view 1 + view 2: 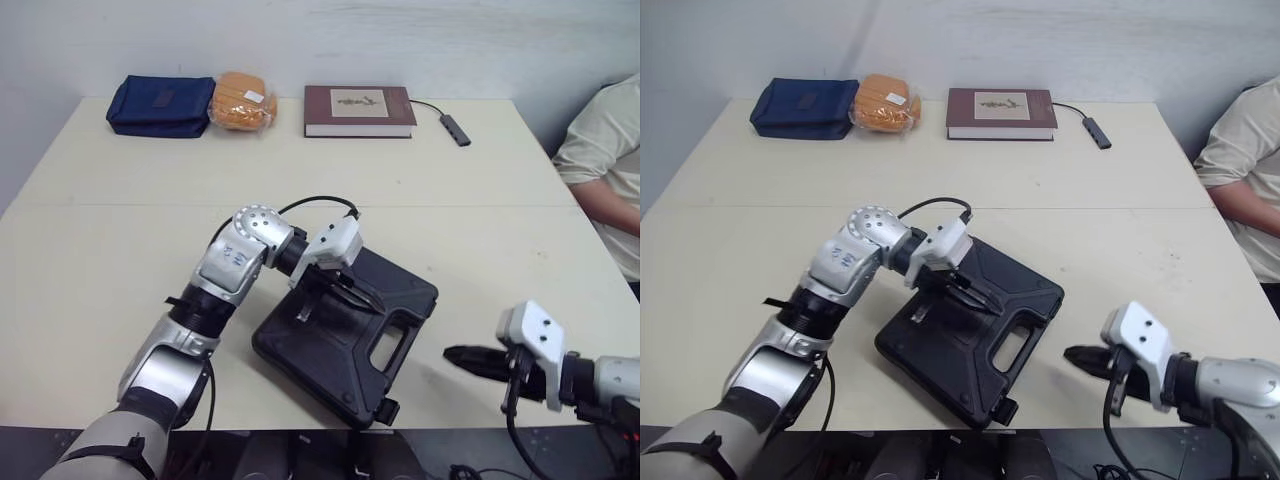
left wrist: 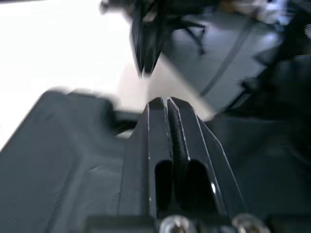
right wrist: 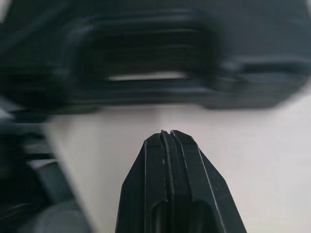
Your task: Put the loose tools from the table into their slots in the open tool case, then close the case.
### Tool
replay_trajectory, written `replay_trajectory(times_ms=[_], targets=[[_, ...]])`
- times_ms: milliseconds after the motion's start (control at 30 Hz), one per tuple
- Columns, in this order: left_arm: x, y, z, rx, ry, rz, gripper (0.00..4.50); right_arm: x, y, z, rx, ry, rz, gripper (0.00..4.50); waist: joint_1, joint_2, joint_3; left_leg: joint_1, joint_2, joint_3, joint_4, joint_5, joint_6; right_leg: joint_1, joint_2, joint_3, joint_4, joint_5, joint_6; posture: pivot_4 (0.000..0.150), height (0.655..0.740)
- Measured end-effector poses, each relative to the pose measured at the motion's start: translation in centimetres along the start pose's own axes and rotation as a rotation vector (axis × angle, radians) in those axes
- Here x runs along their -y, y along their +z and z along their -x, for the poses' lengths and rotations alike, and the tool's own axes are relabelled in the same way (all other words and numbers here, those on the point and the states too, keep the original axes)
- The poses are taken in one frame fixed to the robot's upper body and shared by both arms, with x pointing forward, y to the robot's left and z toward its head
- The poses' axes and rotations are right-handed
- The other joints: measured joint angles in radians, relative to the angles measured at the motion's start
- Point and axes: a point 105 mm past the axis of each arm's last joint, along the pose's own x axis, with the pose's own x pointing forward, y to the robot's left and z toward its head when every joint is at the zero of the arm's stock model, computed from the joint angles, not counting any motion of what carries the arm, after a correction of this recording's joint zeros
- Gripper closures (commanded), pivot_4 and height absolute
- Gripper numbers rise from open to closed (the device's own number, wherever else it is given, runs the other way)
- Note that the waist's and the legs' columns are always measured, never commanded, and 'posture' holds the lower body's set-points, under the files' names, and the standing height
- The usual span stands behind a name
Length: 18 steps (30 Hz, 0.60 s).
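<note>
The black tool case [image 1: 345, 345] lies shut on the table's near middle, its handle cutout [image 1: 385, 350] facing the right. My left gripper [image 1: 372, 298] moves through the air above the lid, its fingers [image 2: 165, 109] shut with nothing between them. My right gripper [image 1: 452, 355] hovers low over the table just right of the case handle [image 3: 146, 53], also shut and empty. No loose tools lie on the table.
Along the far edge sit a navy pouch [image 1: 160, 104], an orange bag [image 1: 244, 101], a maroon book [image 1: 359, 110] and a small USB hub [image 1: 455, 129] with a cable. A person's sleeve and arm [image 1: 605, 160] are at the right edge.
</note>
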Motion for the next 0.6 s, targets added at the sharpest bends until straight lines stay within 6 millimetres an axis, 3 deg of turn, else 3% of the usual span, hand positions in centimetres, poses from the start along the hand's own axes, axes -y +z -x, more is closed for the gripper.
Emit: replay_trajectory(times_ms=[133, 267, 367, 433, 600], targets=[[2.8, -1.4, -1.3, -0.035, -0.080, 0.050, 4.43, -2.7, -0.4, -1.5, -0.013, 0.135, -0.034, 4.50, 0.004, 0.000, 0.000, 0.000, 0.000, 0.000, 0.000, 0.000, 0.000, 0.000, 0.000, 0.000, 0.000, 0.000, 0.000, 0.150, 0.7400], [4.0, -2.0, -2.1, -0.060, -0.124, 0.048, 4.43, -3.9, -0.9, -2.0, -0.043, 0.201, -0.036, 4.50, 0.010, 0.000, 0.000, -0.001, -0.001, -0.001, 0.000, 0.000, 0.001, 0.000, -0.001, 0.000, -0.001, 0.000, -0.001, 0.150, 0.7400], [4.8, -3.6, -2.5, -0.159, -0.137, 0.009, 4.43, -4.5, -1.5, -2.2, -0.078, 0.225, -0.040, 4.50, 0.009, 0.000, 0.000, -0.001, -0.001, -0.002, 0.000, 0.000, 0.001, -0.001, -0.001, 0.000, -0.002, 0.000, -0.001, 0.150, 0.7400], [5.0, -4.9, -2.6, -0.213, -0.148, 0.012, 4.43, -4.7, -1.6, -2.3, -0.080, 0.235, -0.029, 4.50, 0.010, 0.000, 0.000, -0.001, -0.001, -0.002, 0.000, 0.000, 0.001, -0.001, -0.001, 0.000, -0.002, 0.000, -0.001, 0.150, 0.7400], [3.8, -5.1, -3.0, -0.207, -0.133, -0.032, 4.43, -4.9, -1.9, -2.6, -0.099, 0.262, 0.003, 4.50, 0.011, 0.001, 0.000, -0.001, -0.001, -0.002, 0.000, -0.001, 0.002, 0.000, -0.001, -0.001, -0.002, 0.000, -0.001, 0.150, 0.7400]])
